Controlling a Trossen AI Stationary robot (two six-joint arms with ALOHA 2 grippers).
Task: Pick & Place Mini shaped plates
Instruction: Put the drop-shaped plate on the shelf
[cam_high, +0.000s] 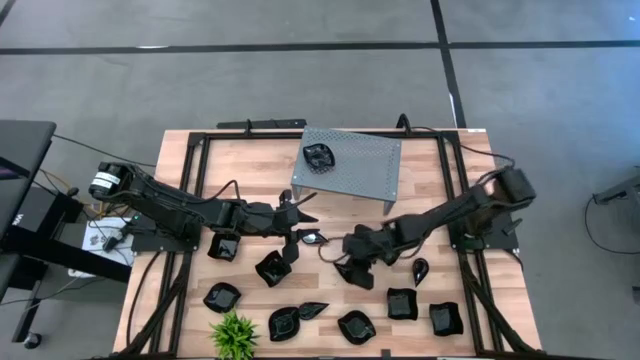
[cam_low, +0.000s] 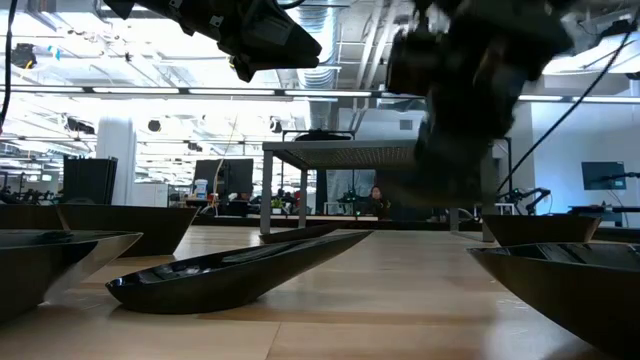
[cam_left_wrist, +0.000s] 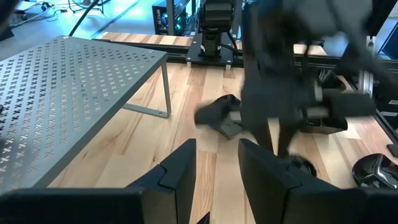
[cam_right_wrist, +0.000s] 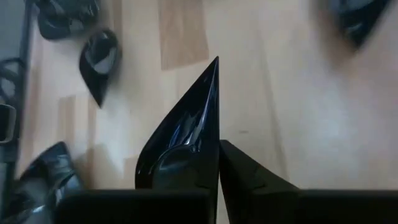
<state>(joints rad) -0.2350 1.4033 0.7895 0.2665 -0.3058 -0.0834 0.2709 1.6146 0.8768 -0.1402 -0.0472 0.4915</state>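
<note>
Plates: glossy black, small, wavy-edged, teardrop and leaf forms; about ten lie on the wooden table (cam_high: 190, 160) along the lower frame, one more (cam_high: 319, 156) on the grey perforated metal shelf (cam_high: 365, 170) at upper centre.

Right claw (cam_right_wrist: 217, 149), centre frame: clamped on a pointed glossy plate (cam_right_wrist: 183, 140).

Left claw (cam_left_wrist: 216, 163), centre-left: fingers narrowly parted, empty.

Plant (cam_high: 234, 335): one, green, bottom edge.

Shelf: grey perforated shelf (cam_high: 350, 160), at the table's far middle.
On the shelf: one black plate (cam_high: 319, 156), at its left end.
Left gripper (cam_high: 292, 232): just in front of the shelf's left corner.
Right gripper (cam_high: 355, 262): in front of the shelf, beside loose plates.
Plant (cam_high: 233, 335): at the near edge, well apart from the shelf.
</note>
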